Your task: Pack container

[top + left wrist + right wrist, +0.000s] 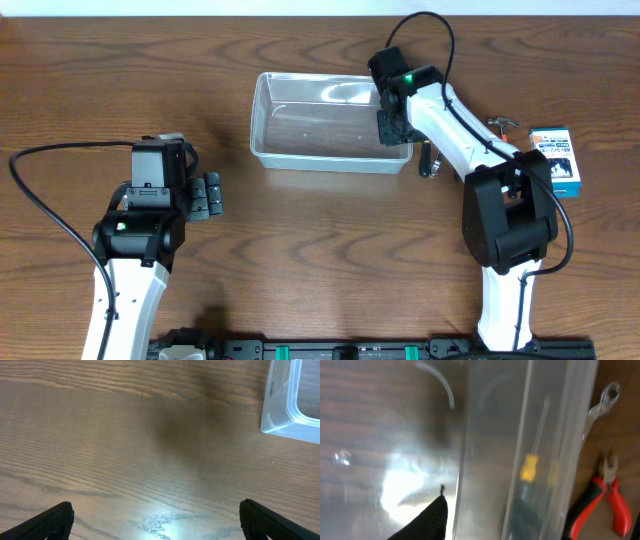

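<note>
Container (330,160) sits at the far middle of the counter (330,260), with the right claw (392,125) over its right end. Just beside that end lies a screwdriver (428,160). Further right come the wrench (600,405) and the pliers (607,495) (both outside the wall, on the counter), then a small box (555,160) far right. Left claw (208,195) is well apart, left of the container, nearer the robot.

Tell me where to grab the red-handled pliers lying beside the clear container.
Probably grip the pliers across both red handles, just below the pivot, coming straight down from above. They lie flat on the table with handles splayed, so closing across them squeezes them together.
</note>
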`<state>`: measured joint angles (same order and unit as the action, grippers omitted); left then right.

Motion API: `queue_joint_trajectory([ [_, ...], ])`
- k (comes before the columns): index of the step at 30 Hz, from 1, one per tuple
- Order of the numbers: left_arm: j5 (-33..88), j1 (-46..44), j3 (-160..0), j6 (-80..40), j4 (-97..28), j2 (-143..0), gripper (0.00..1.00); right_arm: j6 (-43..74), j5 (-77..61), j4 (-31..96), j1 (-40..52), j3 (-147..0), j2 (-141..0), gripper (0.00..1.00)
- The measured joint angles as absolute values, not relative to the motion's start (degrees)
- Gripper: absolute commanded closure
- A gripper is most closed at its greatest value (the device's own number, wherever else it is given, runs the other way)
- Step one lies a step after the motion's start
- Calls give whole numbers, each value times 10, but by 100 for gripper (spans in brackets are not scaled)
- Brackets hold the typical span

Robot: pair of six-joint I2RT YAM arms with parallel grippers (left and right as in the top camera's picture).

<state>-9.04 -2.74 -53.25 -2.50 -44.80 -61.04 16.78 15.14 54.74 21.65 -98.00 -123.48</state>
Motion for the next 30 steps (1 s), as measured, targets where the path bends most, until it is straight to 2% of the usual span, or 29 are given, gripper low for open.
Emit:
queue_joint_trajectory([
  [6, -90, -27, -533, -25, -448, -610, 2, 134, 157, 509, 207, -980, -1235, 58],
  [8, -90, -27, -533, -25, -448, -610, 2, 130, 156, 510, 197, -982, -1235, 55],
  [11, -91, -27, -533, -25, -448, -610, 2, 126, 152, 507, 177, -987, -1228, 40],
  [13, -91, -27, -533, -25, -448, -610, 2, 123, 150, 502, 158, -988, -1208, 25],
  [15, -90, -27, -533, -25, -448, -610, 2, 117, 148, 495, 133, -990, -1177, 4],
  [16, -90, -27, -533, -25, -448, -610, 2, 111, 147, 494, 116, -993, -1156, 1],
  [21, -91, -27, -533, -25, -448, -610, 2, 67, 130, 512, 11, -1017, -1074, 1],
  [24, -91, -27, -533, -25, -448, -610, 2, 20, 66, 555, -57, -1022, -1059, 1],
  [30, -90, -27, -533, -25, -448, -610, 2, -41, 34, 577, -103, -1018, -1076, 1],
])
